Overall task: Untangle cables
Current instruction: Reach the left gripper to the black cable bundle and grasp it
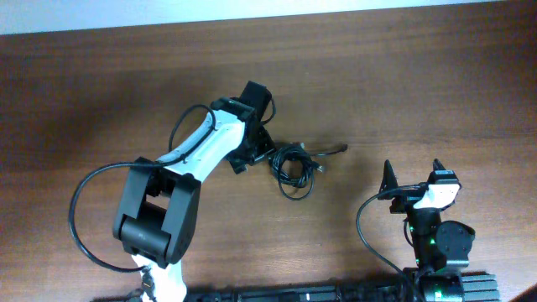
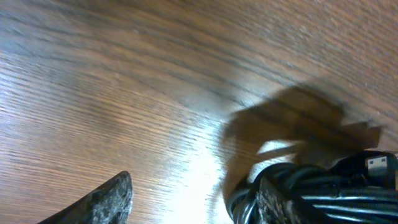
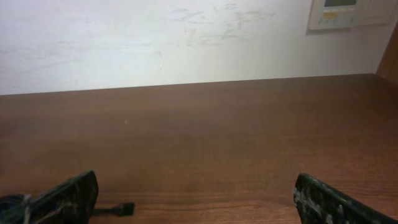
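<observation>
The cables [image 1: 294, 165] are a small black tangle of loops at the table's middle, with one plug end [image 1: 337, 150] reaching to the right. My left gripper [image 1: 256, 158] is open and low at the tangle's left edge. In the left wrist view [image 2: 194, 186] its right finger sits against the bunched cables [image 2: 329, 199], and its left finger is over bare wood. My right gripper [image 1: 413, 178] is open and empty, well to the right of the tangle. In the right wrist view [image 3: 199, 205] a cable plug end [image 3: 121, 209] shows beside its left finger.
The brown wooden table [image 1: 403, 75] extends on all sides. Thick black wires loop from the arm bases at the left [image 1: 80, 218] and right [image 1: 365, 226]. A white wall [image 3: 186, 43] stands beyond the table's far edge.
</observation>
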### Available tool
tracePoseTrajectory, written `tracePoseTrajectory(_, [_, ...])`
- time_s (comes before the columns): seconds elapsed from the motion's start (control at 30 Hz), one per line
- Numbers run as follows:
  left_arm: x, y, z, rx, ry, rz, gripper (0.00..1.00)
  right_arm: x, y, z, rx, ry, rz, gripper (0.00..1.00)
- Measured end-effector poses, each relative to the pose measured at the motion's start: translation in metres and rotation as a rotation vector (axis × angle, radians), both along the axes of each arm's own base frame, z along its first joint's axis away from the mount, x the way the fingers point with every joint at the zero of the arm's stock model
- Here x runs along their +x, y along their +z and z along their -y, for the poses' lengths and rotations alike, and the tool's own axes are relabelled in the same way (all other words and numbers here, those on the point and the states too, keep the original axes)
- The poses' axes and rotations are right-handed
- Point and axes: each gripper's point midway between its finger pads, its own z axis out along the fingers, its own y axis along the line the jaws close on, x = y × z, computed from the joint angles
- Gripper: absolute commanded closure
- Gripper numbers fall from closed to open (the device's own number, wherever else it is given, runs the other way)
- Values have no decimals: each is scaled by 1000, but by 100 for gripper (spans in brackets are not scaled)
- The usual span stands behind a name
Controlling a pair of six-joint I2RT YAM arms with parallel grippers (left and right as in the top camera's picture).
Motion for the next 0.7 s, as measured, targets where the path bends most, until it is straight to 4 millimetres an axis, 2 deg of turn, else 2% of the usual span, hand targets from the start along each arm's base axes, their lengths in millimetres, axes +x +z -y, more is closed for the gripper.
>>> tracePoseTrajectory(0.1, [-4, 1, -2, 7, 8, -21, 29, 0, 0, 0, 0, 0, 0, 1])
tracePoseTrajectory(0.23, [3, 14, -5, -2, 27, -3, 43, 0, 0, 0, 0, 0, 0, 1])
tracePoseTrajectory(0.33, [2, 22, 9, -19, -7, 33, 43, 0, 0, 0, 0, 0, 0, 1])
tracePoseTrajectory(0.37, [2, 23, 21, -32, -33, 55, 43, 0, 0, 0, 0, 0, 0, 1])
tracePoseTrajectory(0.47, [-5, 19, 40, -39, -83, 63, 51, 0, 0, 0, 0, 0, 0, 1])
tracePoseTrajectory(0.5, [-7, 13, 41, -31, -88, 50, 57, 0, 0, 0, 0, 0, 0, 1])
tracePoseTrajectory(0.57, [-9, -2, 40, -15, -88, 18, 82, 0, 0, 0, 0, 0, 0, 1])
tracePoseTrajectory(0.63, [-9, -7, 41, -15, -89, 7, 100, 0, 0, 0, 0, 0, 0, 1])
tracePoseTrajectory(0.7, [-6, -6, 42, -15, -86, 14, 100, 0, 0, 0, 1, 0, 0, 1])
